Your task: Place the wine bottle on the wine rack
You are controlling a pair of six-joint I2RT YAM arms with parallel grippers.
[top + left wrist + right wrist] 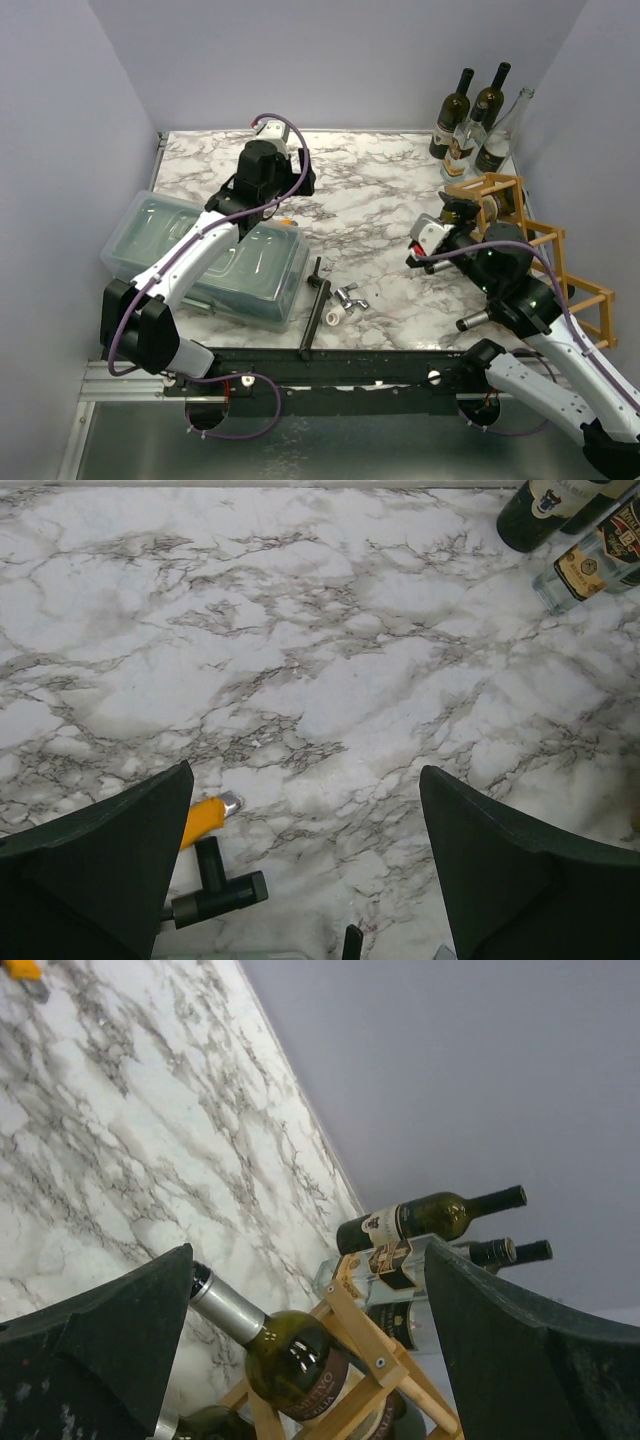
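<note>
A dark green wine bottle with a silver foil neck lies in a top cell of the light-brown wooden wine rack, its neck pointing out over the table. My right gripper is open just in front of it, one finger on each side and neither closed on it. From above, the wine rack runs along the right edge, with the right gripper at its far end. My left gripper hangs open over bare marble; in the top view the left gripper is at back centre-left.
Several upright bottles stand in the back right corner. A clear lidded bin sits under the left arm. An orange-handled tool, a black T-shaped tool, a black rod and small metal fittings lie on the marble.
</note>
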